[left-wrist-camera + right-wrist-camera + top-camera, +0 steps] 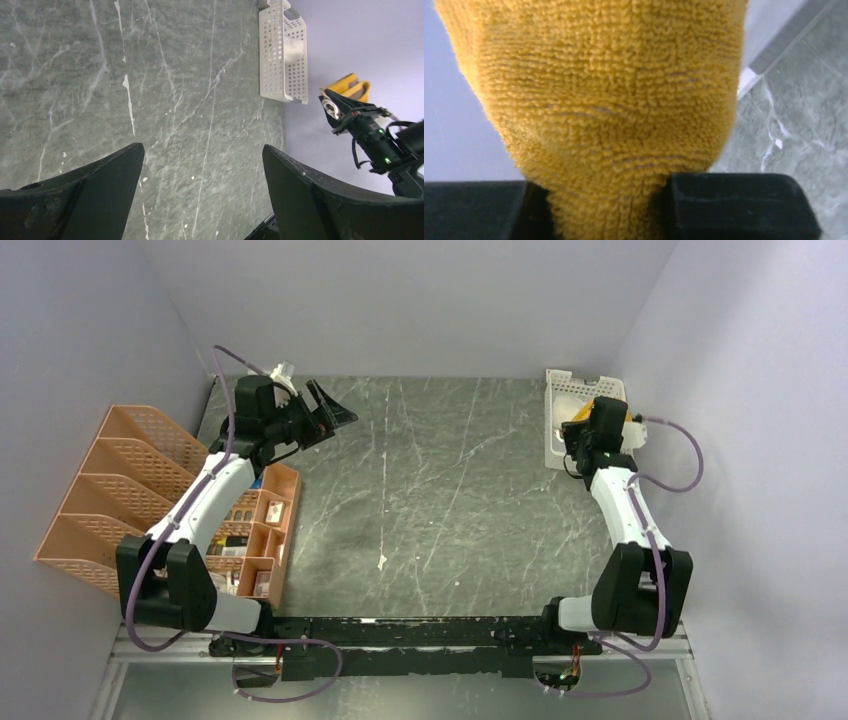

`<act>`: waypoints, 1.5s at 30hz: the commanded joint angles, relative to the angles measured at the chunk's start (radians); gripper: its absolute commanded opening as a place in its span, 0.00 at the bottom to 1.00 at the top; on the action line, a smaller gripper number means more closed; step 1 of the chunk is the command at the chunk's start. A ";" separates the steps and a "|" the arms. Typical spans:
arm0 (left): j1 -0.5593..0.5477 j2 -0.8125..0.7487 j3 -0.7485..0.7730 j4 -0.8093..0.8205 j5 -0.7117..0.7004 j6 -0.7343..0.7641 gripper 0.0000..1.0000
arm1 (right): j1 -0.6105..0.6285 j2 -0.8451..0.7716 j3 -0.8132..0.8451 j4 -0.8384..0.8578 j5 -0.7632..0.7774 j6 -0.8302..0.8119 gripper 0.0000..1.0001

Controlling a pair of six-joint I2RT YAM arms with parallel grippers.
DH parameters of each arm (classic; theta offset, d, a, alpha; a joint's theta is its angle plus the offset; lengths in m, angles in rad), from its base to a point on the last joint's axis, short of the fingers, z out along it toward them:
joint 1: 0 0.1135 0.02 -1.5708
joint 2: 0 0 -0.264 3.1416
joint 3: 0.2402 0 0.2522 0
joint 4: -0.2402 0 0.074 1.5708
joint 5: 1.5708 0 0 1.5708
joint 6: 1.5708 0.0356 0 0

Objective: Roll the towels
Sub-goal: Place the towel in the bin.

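Note:
A mustard-yellow towel hangs bunched between the fingers of my right gripper, which is shut on it. In the top view that gripper is held up at the far right, over the white slotted basket. From the left wrist view the towel shows yellow and brown, lifted beside the basket. A pale cloth shape, likely the cream towel, lies inside the basket. My left gripper is raised at the far left, open and holding nothing.
An orange mesh file rack stands along the left wall. Beside it is an orange compartment tray with small items. The grey marble table spreads between the arms. Walls close in on three sides.

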 commanded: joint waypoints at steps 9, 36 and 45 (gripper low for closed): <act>0.011 -0.036 -0.038 0.039 0.109 -0.006 1.00 | -0.086 0.308 0.229 -0.197 0.098 0.549 0.00; 0.011 -0.012 -0.002 -0.025 0.078 0.040 1.00 | -0.134 0.945 0.890 -0.362 0.031 0.274 1.00; 0.011 0.016 0.014 -0.012 0.083 0.024 0.99 | -0.130 0.870 1.027 -0.723 0.046 0.357 1.00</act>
